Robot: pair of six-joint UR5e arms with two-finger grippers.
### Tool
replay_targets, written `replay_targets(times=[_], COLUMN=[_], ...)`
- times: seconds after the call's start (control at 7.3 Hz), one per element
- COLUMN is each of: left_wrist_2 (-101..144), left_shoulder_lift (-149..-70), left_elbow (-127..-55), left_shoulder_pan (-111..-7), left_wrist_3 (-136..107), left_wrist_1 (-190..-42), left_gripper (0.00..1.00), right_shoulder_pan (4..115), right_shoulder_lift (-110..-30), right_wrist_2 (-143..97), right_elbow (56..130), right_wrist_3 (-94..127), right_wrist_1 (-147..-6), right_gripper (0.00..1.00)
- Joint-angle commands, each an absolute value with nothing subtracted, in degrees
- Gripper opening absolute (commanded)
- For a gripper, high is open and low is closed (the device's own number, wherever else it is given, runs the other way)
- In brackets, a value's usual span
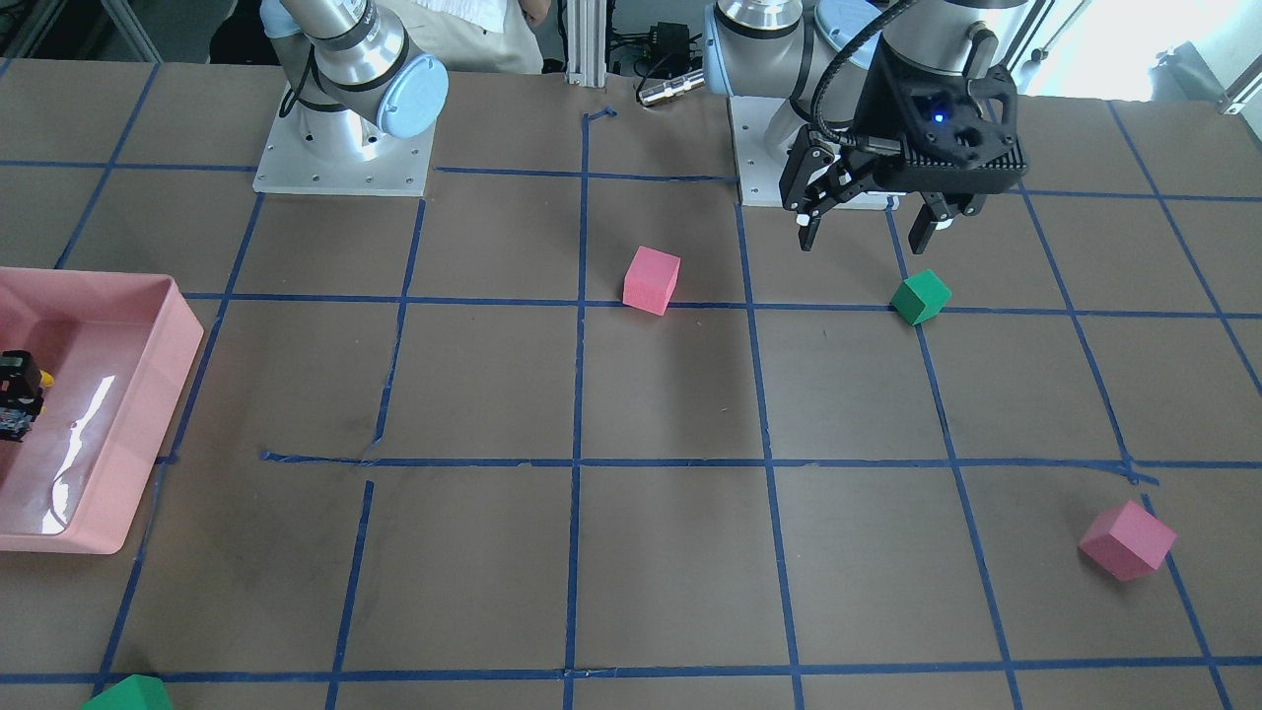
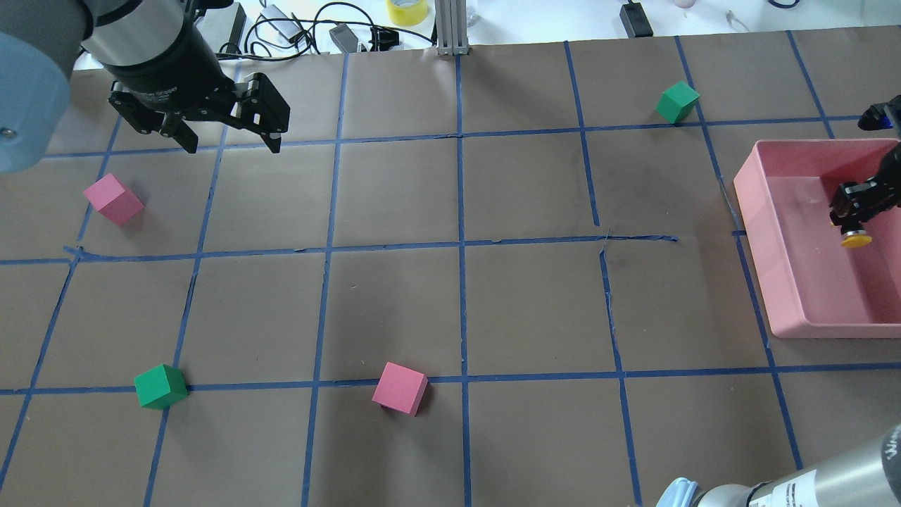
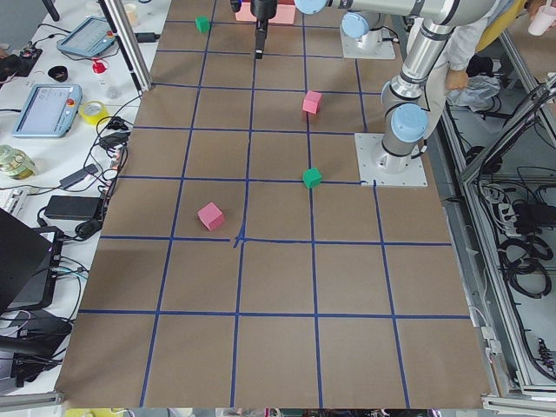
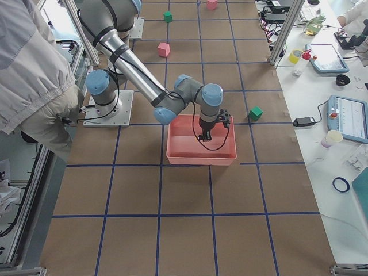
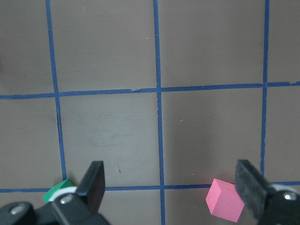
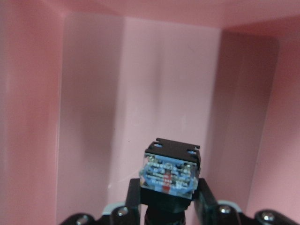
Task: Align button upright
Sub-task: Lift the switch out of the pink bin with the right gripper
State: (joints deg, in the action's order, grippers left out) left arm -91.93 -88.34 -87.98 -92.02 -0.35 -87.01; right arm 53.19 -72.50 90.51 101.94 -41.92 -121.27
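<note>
While the left pincer [image 2: 232, 141] hangs open, the right pincer [image 2: 855, 205] grips the button [image 2: 857, 240] in the tray [image 2: 753, 204]

Where the pink tray sits at the right edge of the table [image 2: 493, 303], the right pincer reaches down inside it. Its fingers are closed on the button's black body. From overhead, the yellow cap sticks out past the fingertips, toward the robot's side of the tray. The right wrist view shows the other end. There the pale base block with its terminals faces the camera between the two fingers, and the cap is hidden behind it. Whether the cap touches the tray floor cannot be told.

The left pincer hangs above the far left part of the table, well apart from the tray. Its fingers are spread wide with nothing between them. Its wrist view looks down on brown paper crossed by blue tape lines.

A pink cube [image 2: 114, 199] lies near the left pincer, a little closer to the robot. A green cube [image 2: 160, 386] and a second pink cube [image 2: 400, 388] lie nearer the robot's side. A second green cube [image 2: 677, 101] sits at the far side, near the tray's far corner.
</note>
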Motion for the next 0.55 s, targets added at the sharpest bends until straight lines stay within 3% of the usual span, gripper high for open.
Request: replay_targets(times=[0.0, 0.41], left_wrist_2=[-91.93, -91.93], left_shoulder_lift=[-88.33, -88.42], left_elbow=[-87.98, -87.98], left_shoulder_pan=[-92.02, -92.02], left_wrist_3=[-0.35, -0.35], left_wrist_1=[-87.01, -87.01], left_gripper=[1.00, 1.00], right_shoulder_pan=[56.75, 69.47], right_shoulder_lift=[-73.21, -74.17], right_wrist_2=[90.00, 89.13], right_elbow=[91.99, 86.14], right_wrist_3=[-41.66, -29.94], right_wrist_1=[-112.38, -105.12], right_gripper=[0.00, 0.00])
